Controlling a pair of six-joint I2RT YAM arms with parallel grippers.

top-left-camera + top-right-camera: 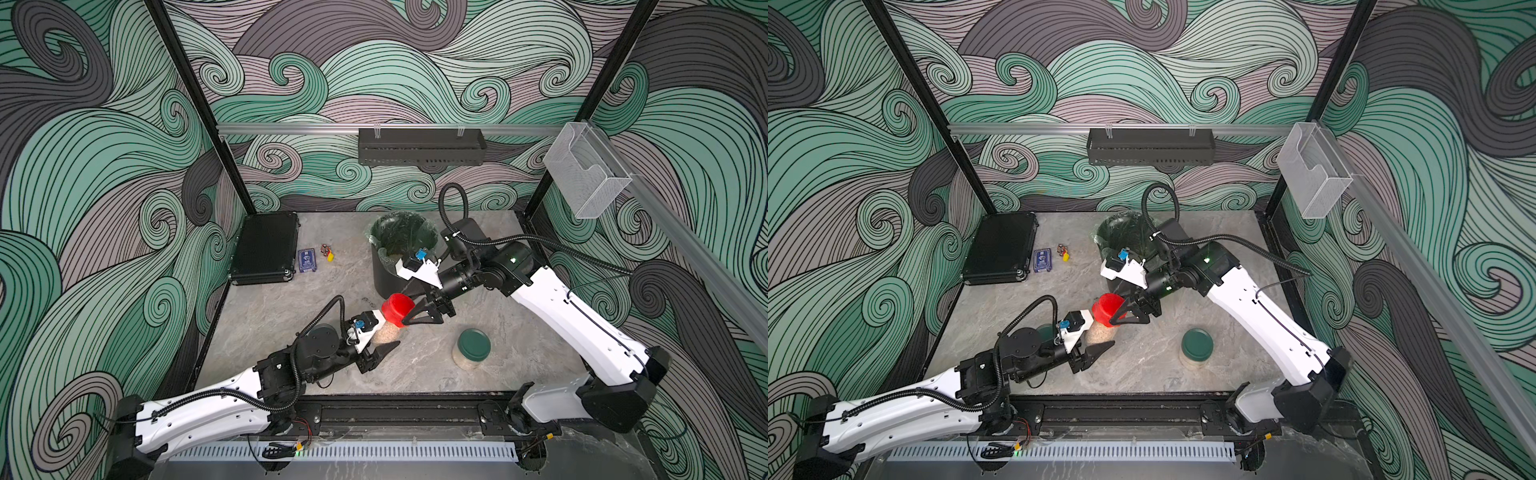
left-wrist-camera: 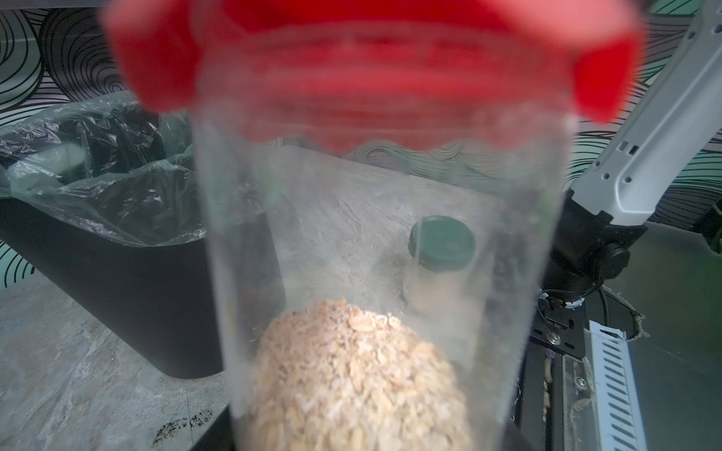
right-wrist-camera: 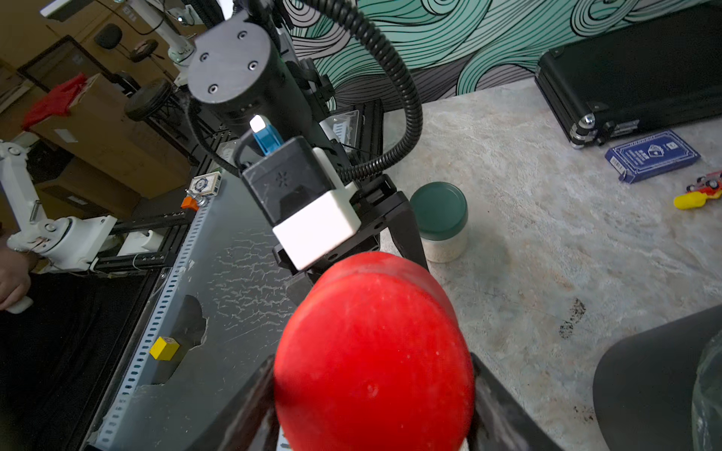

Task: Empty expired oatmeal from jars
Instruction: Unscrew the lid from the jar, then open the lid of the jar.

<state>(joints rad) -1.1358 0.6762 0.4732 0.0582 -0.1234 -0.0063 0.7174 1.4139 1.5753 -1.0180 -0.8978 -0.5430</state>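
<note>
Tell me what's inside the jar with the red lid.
Oatmeal lies heaped at the end away from the red lid; the rest of the jar looks empty. The oatmeal hides the base.

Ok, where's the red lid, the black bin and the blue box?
red lid (image 1: 398,307): in a top view, on its flat top.
black bin (image 1: 385,279): in a top view, on its outer wall.
blue box (image 1: 306,260): in a top view, on its top face.
</note>
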